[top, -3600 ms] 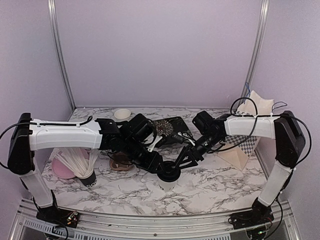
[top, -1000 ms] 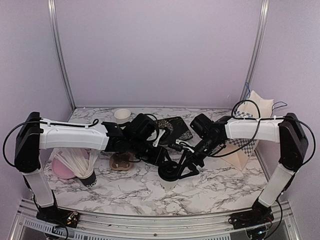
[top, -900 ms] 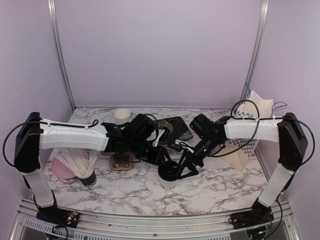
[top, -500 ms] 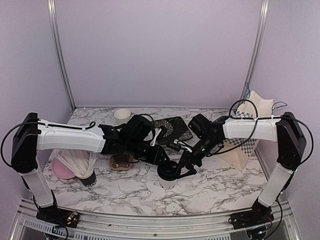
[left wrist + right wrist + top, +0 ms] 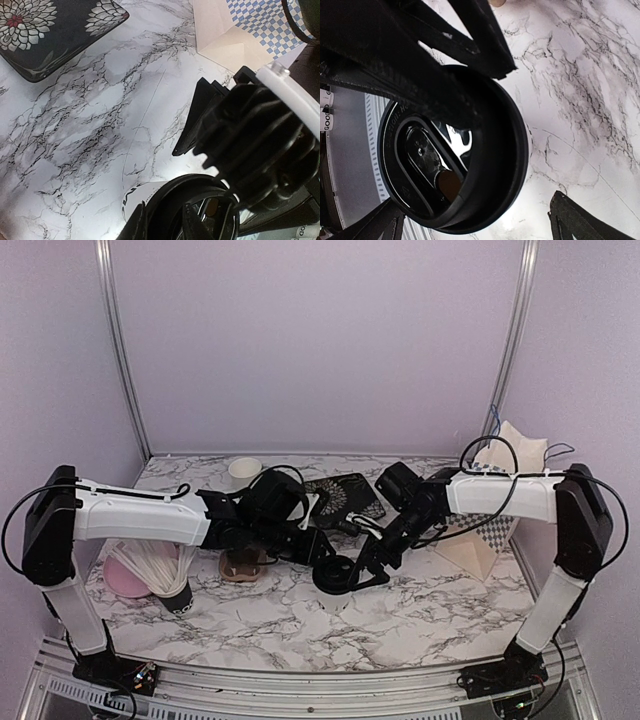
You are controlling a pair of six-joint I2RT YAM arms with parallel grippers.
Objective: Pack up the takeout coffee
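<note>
The left pincer, extended from the left, is closed on the rim of the black lid, with one finger in the lid's recess and one outside it. The lid sits on a white paper cup that stands near the middle of the marble tabletop. The right pincer is spread wide, its fingertips to either side of the lid.

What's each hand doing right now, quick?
Left hand: closed on the black lid at its rim.
Right hand: open, straddling the lid, holding nothing.
</note>
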